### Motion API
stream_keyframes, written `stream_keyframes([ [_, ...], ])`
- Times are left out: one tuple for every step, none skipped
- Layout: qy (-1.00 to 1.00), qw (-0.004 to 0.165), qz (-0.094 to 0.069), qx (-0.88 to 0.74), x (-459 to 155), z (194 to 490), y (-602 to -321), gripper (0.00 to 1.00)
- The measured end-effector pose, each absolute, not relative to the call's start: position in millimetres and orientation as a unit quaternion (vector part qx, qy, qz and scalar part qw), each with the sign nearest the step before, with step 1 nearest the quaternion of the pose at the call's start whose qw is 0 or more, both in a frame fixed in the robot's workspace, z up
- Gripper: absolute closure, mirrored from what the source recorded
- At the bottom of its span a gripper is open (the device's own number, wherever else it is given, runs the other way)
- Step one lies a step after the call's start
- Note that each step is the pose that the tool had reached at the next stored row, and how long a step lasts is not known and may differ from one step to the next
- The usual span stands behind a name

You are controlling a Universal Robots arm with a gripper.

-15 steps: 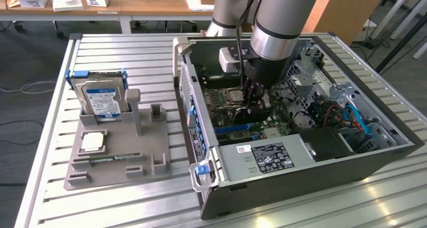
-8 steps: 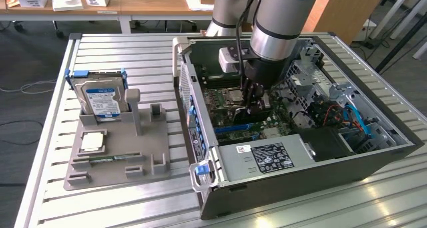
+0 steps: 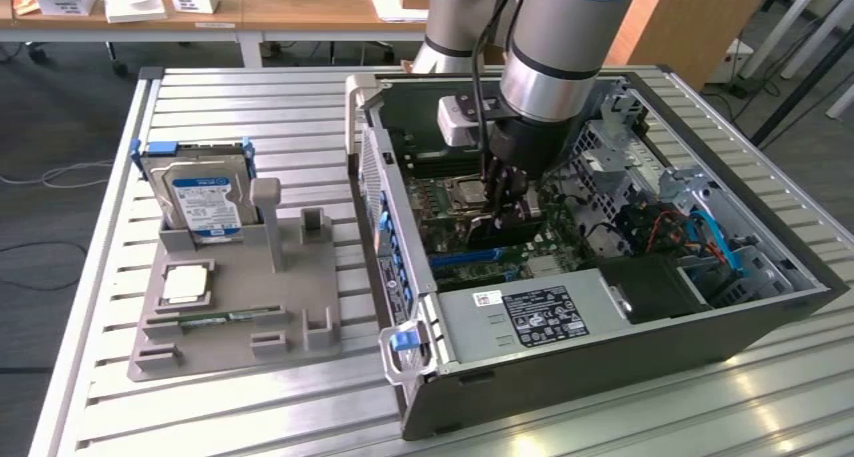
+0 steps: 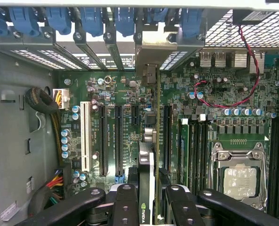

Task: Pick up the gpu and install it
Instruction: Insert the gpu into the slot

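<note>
My gripper (image 3: 511, 202) reaches down into the open computer case (image 3: 601, 347) and is shut on the gpu (image 3: 518, 222), a thin dark card held on edge above the motherboard (image 3: 447, 202). In the wrist view the gpu (image 4: 147, 155) runs edge-on between my two black fingers (image 4: 125, 200), parallel to the long black expansion slots (image 4: 103, 141). Its grey metal bracket (image 4: 163, 44) sits against the case's rear wall among the blue slot clips (image 4: 92, 19). I cannot tell whether the card's lower edge is seated in a slot.
A grey fixture (image 3: 227, 307) on the exterior view's left holds a silver blue-labelled hard drive (image 3: 203, 197), a processor chip (image 3: 184, 282) and a green memory stick (image 3: 214, 317). Inside the case are the processor socket (image 4: 240, 176), red wires (image 4: 224, 101) and the power supply (image 3: 534, 317).
</note>
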State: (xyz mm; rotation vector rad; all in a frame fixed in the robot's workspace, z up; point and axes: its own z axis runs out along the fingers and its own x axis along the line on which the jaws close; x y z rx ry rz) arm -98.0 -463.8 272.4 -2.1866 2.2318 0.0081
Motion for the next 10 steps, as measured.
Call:
stream_keyframes([
  [0.714,0.009,0.003,-0.7,-98.1,272.4,-463.8,0.73],
  [0.714,0.009,0.003,-0.7,-98.2,272.5,-463.8,0.73],
  [0.714,0.008,0.003,-0.7,-98.4,272.5,-463.7,0.73],
  [0.714,0.008,0.003,-0.7,-98.6,272.5,-463.7,0.73],
  [0.714,0.008,0.003,-0.7,-98.7,272.5,-463.6,0.73],
  [0.714,0.008,0.003,-0.7,-98.7,272.5,-463.6,0.73],
  [0.714,0.008,0.003,-0.7,-98.7,272.5,-463.6,0.73],
  [0.714,0.008,0.003,-0.7,-98.7,272.5,-463.6,0.73],
  [0.714,0.008,0.003,-0.7,-98.8,272.4,-463.6,0.73],
  [0.714,0.008,0.003,-0.7,-99.0,272.4,-463.6,0.73],
])
